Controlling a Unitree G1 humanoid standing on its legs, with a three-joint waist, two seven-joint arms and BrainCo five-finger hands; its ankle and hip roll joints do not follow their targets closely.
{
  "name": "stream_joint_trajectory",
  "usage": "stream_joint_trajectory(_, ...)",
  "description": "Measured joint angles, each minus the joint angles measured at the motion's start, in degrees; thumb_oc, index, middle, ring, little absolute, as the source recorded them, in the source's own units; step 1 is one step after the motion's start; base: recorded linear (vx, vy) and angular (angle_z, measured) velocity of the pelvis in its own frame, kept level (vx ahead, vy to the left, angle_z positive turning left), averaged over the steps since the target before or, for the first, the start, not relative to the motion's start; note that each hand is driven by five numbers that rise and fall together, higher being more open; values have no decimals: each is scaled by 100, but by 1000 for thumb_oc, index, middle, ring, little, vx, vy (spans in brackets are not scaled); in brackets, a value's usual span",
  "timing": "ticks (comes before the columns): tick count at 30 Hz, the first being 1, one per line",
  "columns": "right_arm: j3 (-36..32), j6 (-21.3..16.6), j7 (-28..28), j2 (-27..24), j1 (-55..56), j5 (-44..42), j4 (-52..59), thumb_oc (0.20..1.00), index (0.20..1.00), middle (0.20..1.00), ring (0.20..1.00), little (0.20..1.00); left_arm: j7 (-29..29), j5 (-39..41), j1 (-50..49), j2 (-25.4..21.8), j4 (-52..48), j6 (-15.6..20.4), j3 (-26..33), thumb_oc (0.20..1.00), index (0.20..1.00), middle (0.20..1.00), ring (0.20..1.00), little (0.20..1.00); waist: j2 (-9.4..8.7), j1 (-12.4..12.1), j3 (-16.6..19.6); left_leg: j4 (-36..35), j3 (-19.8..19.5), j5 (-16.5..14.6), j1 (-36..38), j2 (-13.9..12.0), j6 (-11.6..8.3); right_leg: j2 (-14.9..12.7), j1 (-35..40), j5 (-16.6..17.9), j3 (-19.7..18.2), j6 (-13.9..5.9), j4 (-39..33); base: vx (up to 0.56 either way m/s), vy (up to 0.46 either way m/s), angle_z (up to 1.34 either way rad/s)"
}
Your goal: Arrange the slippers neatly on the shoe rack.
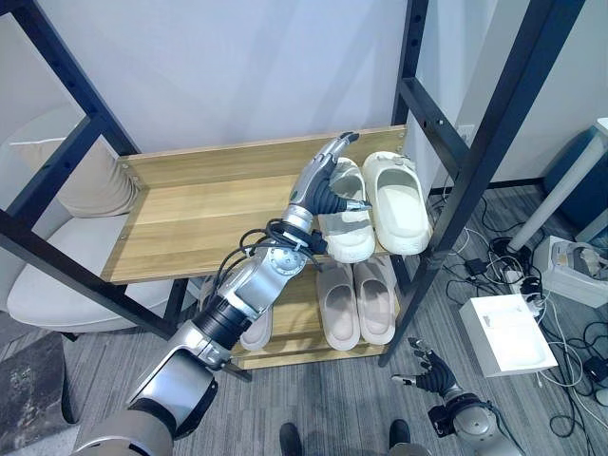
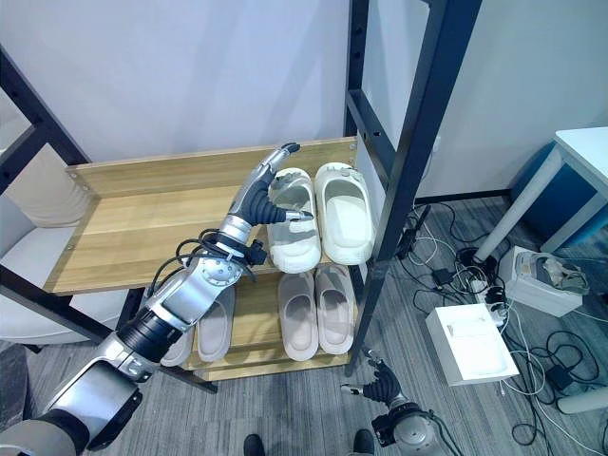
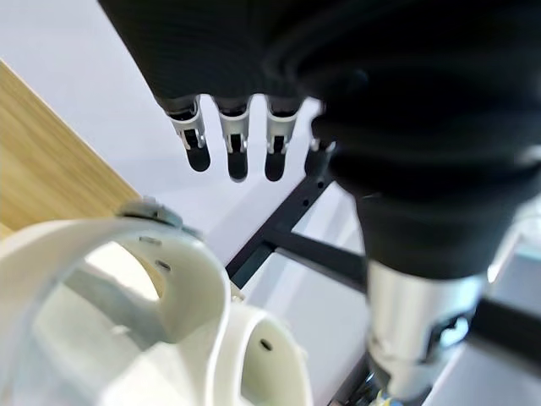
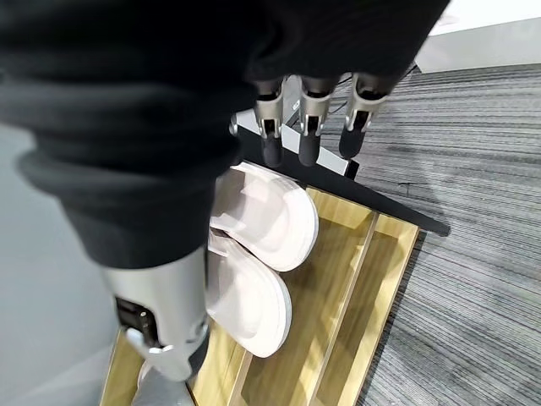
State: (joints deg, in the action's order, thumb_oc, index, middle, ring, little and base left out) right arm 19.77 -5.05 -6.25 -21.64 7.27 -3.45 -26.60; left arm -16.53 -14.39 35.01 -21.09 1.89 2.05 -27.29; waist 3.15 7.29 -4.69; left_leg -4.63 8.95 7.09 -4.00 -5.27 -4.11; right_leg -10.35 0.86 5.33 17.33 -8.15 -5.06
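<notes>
My right hand is closest to me, hanging low over the grey carpet just in front of the rack's right leg. Its fingers are loosely spread and it's got nothing in it. From that wrist I'm looking past my own fingertips at the bottom shelf.

Next up is the lower shelf of the shoe rack. A pinkish-beige pair of slippers sits there side by side, toes pointing at the wall, on the right half. Another pale slipper is further left on that same shelf, partly hidden behind my left arm.

Then the top shelf. My left hand is reaching up over it and sits at the left slipper of the white pair. My thumb is held out straight over it, while the other fingers are stretched out pretty straight above it, pointing toward the back of the rack. So it's an open hand, not a grab. The slipper's heel hangs a bit over the front edge of the shelf. The right white slipper lies just beside it, touching or nearly so, close to the rack's right post.

Off to the right on the floor there's a white box and a tangle of cables. Far left, behind the frame, is a cream cushion.
</notes>
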Motion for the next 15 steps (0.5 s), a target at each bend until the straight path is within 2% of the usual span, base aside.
stream_joint_trajectory(3, 1, 8, 24, 14, 91, 0, -1, 1000, 1000, 1000, 1000, 1000, 141, 517, -463, -24, -888, 332, 257, 1000, 1000, 1000, 1000, 1000, -8, -114, -7, 1, -69, 8, 14, 13, 3, -2, 65, -2, 53, 2, 1, -23, -1, 14)
stream_joint_trajectory(6, 1, 5, 59, 49, 148, 0, -4, 1000, 1000, 1000, 1000, 1000, 458, 1774, -1035, -30, -1889, 723, 580, 1000, 1000, 1000, 1000, 1000, -32, -196, -28, 2, -146, 9, 17, 27, 2, -8, 129, -26, 160, -12, 1, -18, -9, 15)
stream_joint_trajectory(9, -3, 14, 69, 130, 179, 0, -129, 1000, 1000, 1000, 1000, 1000, 832, 2967, -1484, 0, -2516, 1002, 668, 1000, 1000, 1000, 1000, 1000, -74, -364, -55, 1, -225, 12, 58, 43, 4, -7, 221, -70, 218, -40, 1, -6, -10, 16)
stream_joint_trajectory(11, 4, 14, 85, 190, 181, -2, -161, 1000, 1000, 1000, 1000, 1000, 1218, 3769, -1818, 18, -2785, 1017, 526, 1000, 1000, 1000, 1000, 1000, -103, -404, -78, 1, -254, 12, 78, 46, 2, -10, 284, -101, 279, -21, 1, -3, -7, 16)
stream_joint_trajectory(13, 6, 18, 181, 239, 184, -3, -272, 1000, 1000, 1000, 1000, 1000, 1852, 4701, -1931, -11, -2840, 904, 159, 1000, 1000, 1000, 1000, 1000, -141, -504, -96, 1, -368, 7, 91, 53, -2, -7, 323, -181, 352, -87, 0, 5, 0, 23)
stream_joint_trajectory(15, 7, 19, 203, 266, 129, -1, -291, 1000, 1000, 1000, 1000, 1000, 2165, 5072, -2041, -12, -2823, 853, 30, 1000, 1000, 1000, 1000, 1000, -139, -571, -100, 0, -378, -9, 106, 57, -24, -5, 376, -179, 365, -85, 2, 2, 2, 4)
